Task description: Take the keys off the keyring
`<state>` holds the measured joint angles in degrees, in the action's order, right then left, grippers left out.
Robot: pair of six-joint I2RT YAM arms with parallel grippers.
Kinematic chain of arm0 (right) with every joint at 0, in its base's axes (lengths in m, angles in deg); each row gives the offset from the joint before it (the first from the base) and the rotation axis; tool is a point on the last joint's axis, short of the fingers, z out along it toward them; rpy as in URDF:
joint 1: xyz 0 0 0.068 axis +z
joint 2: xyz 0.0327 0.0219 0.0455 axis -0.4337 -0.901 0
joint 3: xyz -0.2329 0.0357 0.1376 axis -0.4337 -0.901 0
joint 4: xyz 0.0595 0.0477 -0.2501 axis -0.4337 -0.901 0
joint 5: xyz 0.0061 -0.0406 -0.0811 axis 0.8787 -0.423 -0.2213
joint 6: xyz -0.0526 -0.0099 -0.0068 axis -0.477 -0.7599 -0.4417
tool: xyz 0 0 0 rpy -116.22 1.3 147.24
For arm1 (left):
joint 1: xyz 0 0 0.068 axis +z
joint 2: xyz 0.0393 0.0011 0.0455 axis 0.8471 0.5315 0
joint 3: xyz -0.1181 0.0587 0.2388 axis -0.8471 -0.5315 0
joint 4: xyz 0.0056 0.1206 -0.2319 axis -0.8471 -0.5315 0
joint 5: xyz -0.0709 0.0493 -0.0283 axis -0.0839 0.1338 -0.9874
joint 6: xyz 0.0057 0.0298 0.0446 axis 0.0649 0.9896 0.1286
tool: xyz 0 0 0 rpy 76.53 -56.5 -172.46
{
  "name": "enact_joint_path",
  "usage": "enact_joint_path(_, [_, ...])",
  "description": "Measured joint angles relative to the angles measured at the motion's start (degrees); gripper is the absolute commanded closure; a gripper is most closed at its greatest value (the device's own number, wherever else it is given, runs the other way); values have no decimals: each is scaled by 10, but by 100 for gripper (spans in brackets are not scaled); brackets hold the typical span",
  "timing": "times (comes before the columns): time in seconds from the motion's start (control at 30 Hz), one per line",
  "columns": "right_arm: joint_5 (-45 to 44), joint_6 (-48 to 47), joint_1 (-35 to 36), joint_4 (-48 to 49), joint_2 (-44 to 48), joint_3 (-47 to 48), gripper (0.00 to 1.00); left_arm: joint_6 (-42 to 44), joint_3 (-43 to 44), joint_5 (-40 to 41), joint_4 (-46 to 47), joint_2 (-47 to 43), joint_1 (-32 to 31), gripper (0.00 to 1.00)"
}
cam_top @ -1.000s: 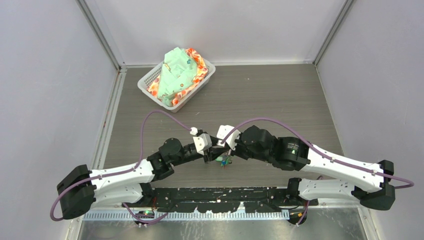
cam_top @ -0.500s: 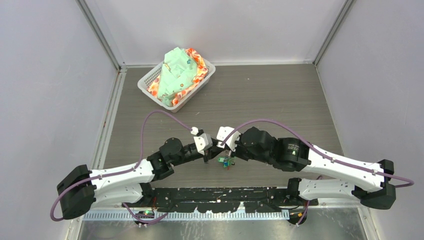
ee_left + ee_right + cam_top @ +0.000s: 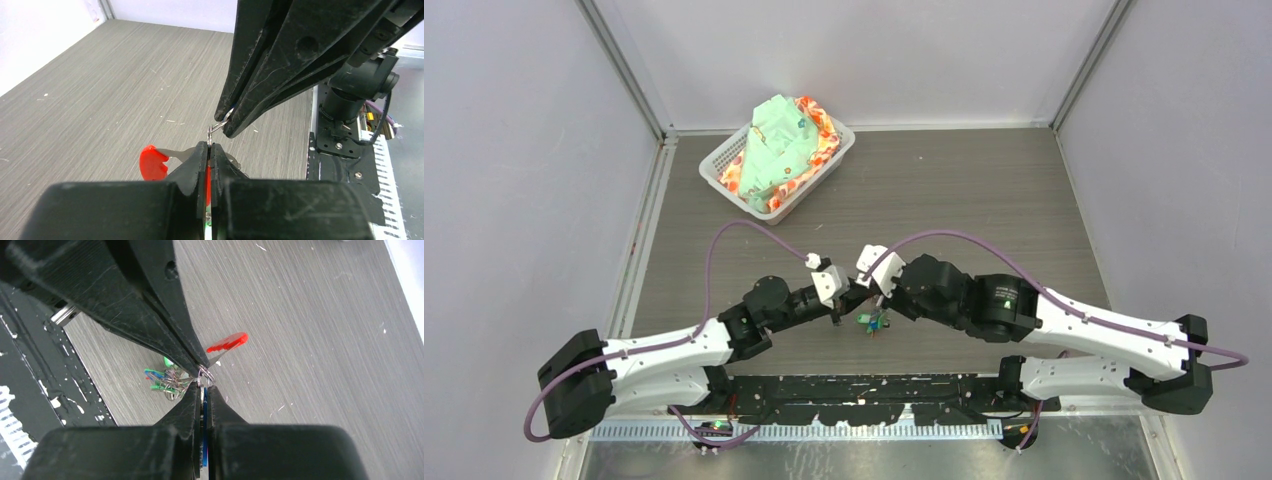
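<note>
Since a split ring gives up a key only while its coil is held firm, both arms converge on the keyring. The left end effector is pinched tight on it from one side, the right end effector clamped on it from the other, tips nearly touching. The keys (green and blue tags show) hang bunched just beside the keyring, and whether they touch the counter I cannot tell. A red tab juts out opposite them. Seemingly no key is off yet.
</note>
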<state>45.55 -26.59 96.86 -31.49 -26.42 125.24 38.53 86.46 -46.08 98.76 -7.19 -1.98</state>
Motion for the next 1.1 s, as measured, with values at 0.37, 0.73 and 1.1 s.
enact_joint_path(0.37, [26, 159, -92, -36, -62, 48, 99, 0, -17, 60, 24, -5, 0, 100])
enact_joint_path(0.73, [112, 262, -159, -43, -81, 47, 99, 0, -29, 71, 38, -7, 0, 100])
enact_joint_path(1.1, [85, 311, -210, -35, -95, 30, 99, -34, -29, 136, 15, -2, 0, 100])
